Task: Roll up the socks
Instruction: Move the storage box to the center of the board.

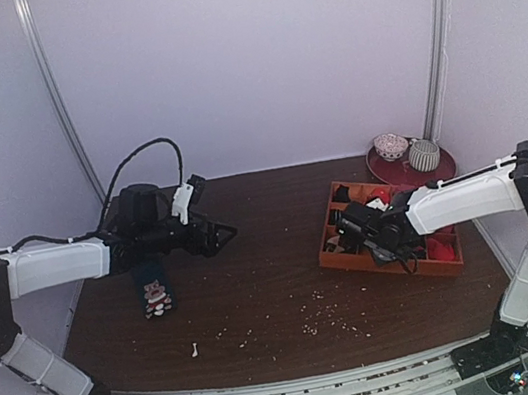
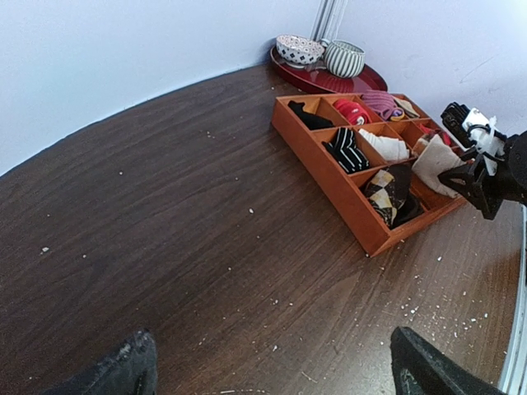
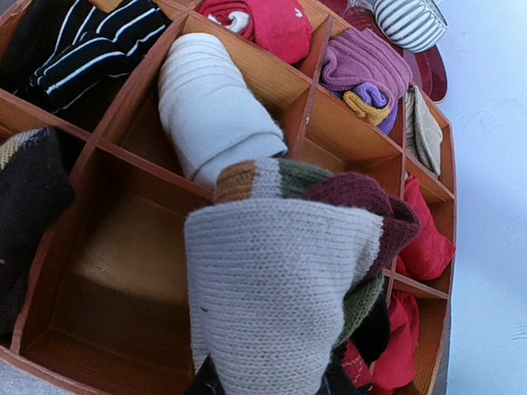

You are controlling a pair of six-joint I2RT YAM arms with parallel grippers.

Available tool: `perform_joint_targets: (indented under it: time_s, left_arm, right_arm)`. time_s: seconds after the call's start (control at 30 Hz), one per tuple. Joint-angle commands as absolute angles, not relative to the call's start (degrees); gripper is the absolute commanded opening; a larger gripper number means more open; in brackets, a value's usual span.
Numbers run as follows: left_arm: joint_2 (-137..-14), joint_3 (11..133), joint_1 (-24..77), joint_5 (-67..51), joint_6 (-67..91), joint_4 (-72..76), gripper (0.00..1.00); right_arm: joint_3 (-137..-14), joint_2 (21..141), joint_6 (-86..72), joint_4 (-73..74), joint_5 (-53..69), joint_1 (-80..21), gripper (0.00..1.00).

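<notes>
Your right gripper (image 1: 350, 229) is clamped on the rolled socks (image 3: 272, 288), low centre in its wrist view above an empty compartment of the tray (image 3: 148, 169), so rolling looks done and only placing is left; your left gripper (image 2: 272, 380) gapes wide, empty.

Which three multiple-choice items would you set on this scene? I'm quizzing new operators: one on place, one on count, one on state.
1. Where are the socks? A on the floor; B held over the tray; C hung on the wall.
2. How many bowls stand on the red plate? A one; B two; C four.
3. The left gripper is: A open; B shut on a sock; C out of view.
Key: B, the right gripper holds them above the compartments; B, patterned bowl and ribbed bowl; A, its fingertips stand wide apart.
</notes>
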State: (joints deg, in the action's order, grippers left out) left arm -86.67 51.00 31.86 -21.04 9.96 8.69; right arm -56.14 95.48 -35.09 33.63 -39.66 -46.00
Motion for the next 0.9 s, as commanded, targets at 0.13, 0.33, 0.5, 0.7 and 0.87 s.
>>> perform_joint_targets:
  time_s: [0.13, 0.33, 0.5, 0.7, 0.87]
  left_arm:
    - [-86.6, 51.4, 31.8, -22.0, 9.6, 9.2, 0.98]
    - [-86.9, 51.5, 31.7, -22.3, 9.6, 9.0, 0.98]
    - [-87.4, 51.7, 31.8, -22.6, 9.6, 9.1, 0.98]
    - [-87.3, 51.4, 31.8, -22.6, 9.6, 9.4, 0.98]
    - [-87.1, 51.2, 31.8, -22.9, 9.7, 9.8, 0.98]
  right_arm:
    - [-60.4, 93.7, -34.4, 39.5, -34.7, -47.2, 0.00]
    - [-61.1, 88.1, -35.0, 42.7, -36.8, -46.6, 0.00]
    - [-60.9, 84.4, -35.5, 45.9, -38.4, -45.6, 0.00]
    - [-58.2, 84.0, -36.1, 47.5, -39.9, -43.3, 0.00]
    - [-57.8, 85.0, -34.8, 46.4, -40.6, -42.0, 0.00]
